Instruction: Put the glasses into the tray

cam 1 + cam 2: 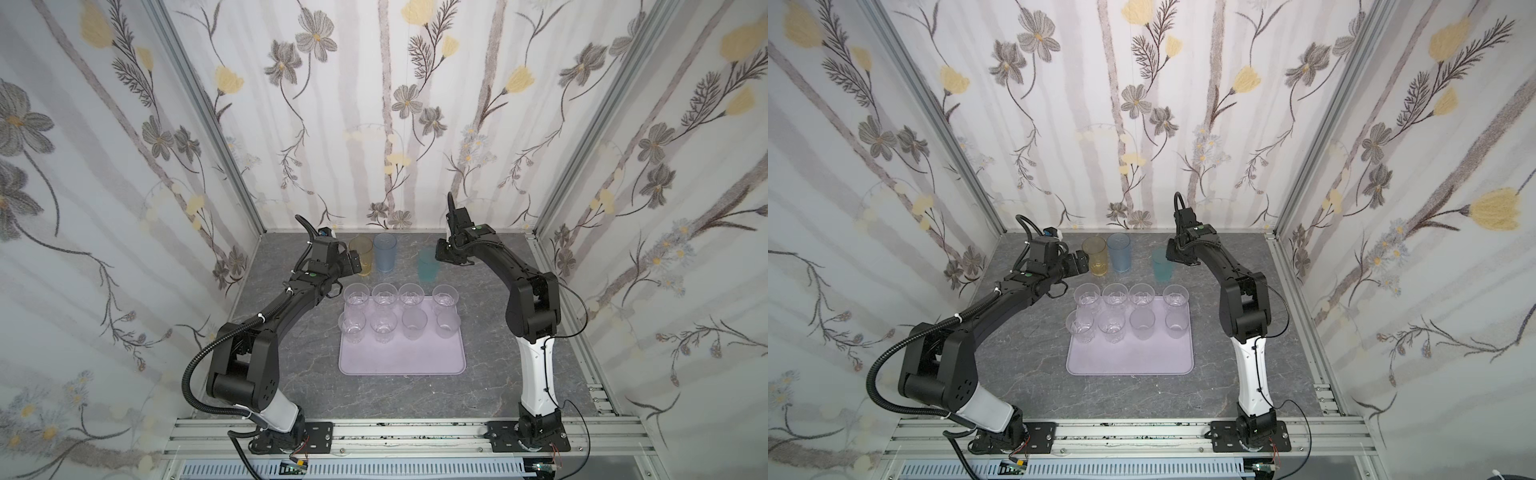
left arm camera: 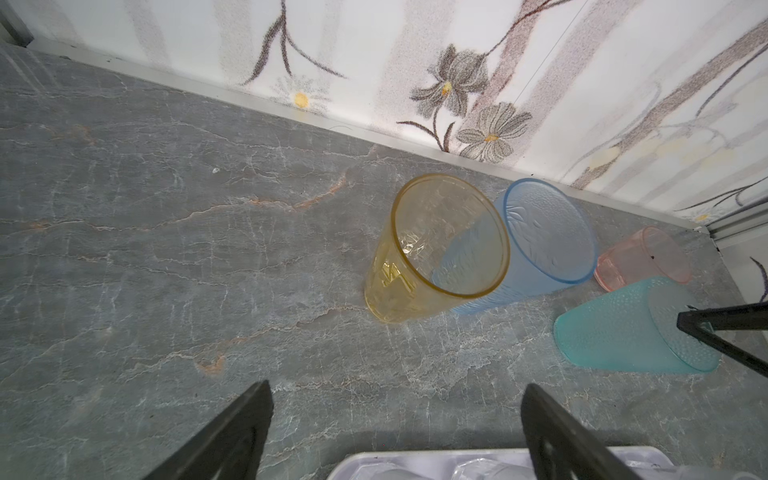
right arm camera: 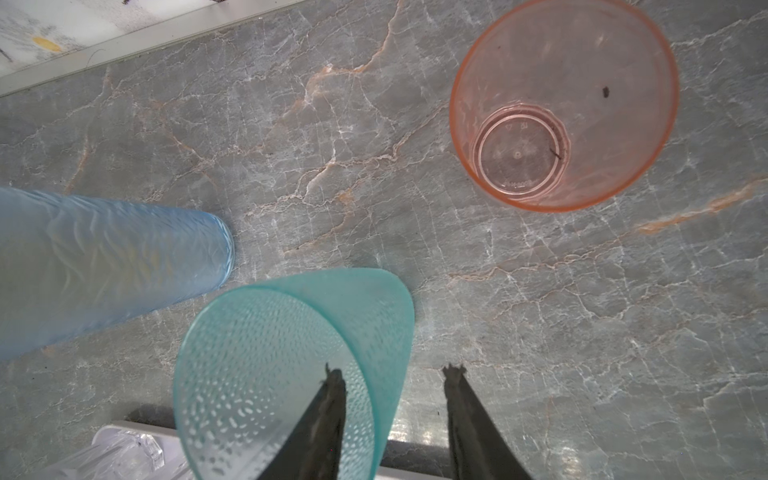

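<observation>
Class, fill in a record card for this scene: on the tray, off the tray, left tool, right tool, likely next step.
On the tray: eight short clear glasses, upright, in two rows of four on its far half.
Off the tray: amber glass, blue glass, teal glass, pink glass, all upright on the table behind it.
Left tool: open, empty, near the amber glass.
Right tool: open, astride the teal glass's wall, one finger inside, one outside.
Likely next step: close on the teal glass, carry it to the tray.

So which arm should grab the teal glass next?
Right. The right pincer straddles the teal glass's wall, one finger inside. The left pincer is open, facing the amber glass instead.
</observation>
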